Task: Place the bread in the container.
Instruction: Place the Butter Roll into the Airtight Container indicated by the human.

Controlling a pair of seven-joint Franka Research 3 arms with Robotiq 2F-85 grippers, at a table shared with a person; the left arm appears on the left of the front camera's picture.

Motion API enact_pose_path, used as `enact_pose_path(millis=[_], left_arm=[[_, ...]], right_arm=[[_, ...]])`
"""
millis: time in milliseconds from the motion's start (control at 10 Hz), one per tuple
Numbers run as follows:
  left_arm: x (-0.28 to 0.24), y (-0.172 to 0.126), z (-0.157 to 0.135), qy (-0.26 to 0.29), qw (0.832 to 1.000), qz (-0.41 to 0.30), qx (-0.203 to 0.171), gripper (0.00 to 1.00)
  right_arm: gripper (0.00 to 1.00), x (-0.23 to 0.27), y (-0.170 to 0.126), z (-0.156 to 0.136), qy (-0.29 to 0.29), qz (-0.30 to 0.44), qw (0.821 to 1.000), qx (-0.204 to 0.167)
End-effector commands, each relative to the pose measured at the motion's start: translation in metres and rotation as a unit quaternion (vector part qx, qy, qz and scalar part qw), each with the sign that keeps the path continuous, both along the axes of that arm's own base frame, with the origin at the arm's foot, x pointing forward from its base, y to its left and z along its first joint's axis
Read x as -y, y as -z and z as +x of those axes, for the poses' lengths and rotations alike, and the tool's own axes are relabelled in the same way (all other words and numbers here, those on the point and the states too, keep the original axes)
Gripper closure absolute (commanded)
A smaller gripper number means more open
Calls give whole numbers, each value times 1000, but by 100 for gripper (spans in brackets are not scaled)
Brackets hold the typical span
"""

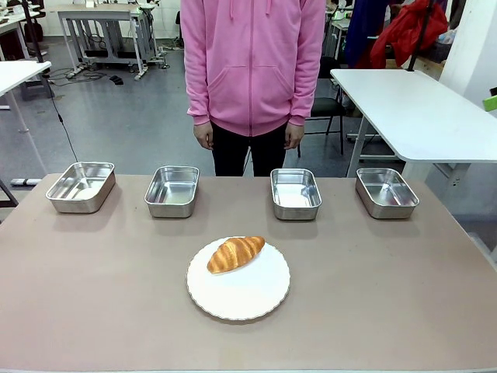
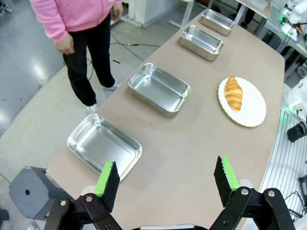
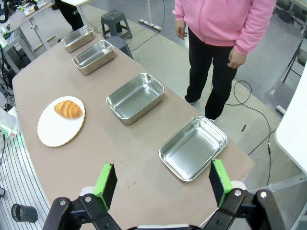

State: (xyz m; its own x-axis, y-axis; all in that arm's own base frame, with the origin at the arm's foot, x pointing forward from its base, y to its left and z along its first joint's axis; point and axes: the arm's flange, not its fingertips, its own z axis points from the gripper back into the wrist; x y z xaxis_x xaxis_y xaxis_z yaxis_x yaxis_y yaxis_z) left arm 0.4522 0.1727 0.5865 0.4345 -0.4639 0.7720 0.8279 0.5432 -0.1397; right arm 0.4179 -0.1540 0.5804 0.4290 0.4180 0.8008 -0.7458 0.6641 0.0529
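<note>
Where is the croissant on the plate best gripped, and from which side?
Grip the croissant across its thick middle, from straight above, jaws crosswise to its long axis. It lies flat on the plate; its tapered ends likely offer less hold.

Four stainless-steel trays (image 1: 81,186) (image 1: 172,190) (image 1: 295,193) (image 1: 386,192) sit on the worktop (image 1: 388,295), plus one croissant (image 1: 235,253), one round white plate (image 1: 248,297) and one person (image 1: 252,70).
</note>
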Motion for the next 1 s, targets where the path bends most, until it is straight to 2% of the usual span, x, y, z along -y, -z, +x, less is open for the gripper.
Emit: enact_pose_path(millis=[0, 900], left_arm=[[1, -1, 0, 3, 1000, -1, 2, 0], [1, -1, 0, 3, 1000, -1, 2, 0]], right_arm=[[0, -2, 0, 1, -4, 6, 1000, 10], [0, -2, 0, 1, -4, 6, 1000, 10]])
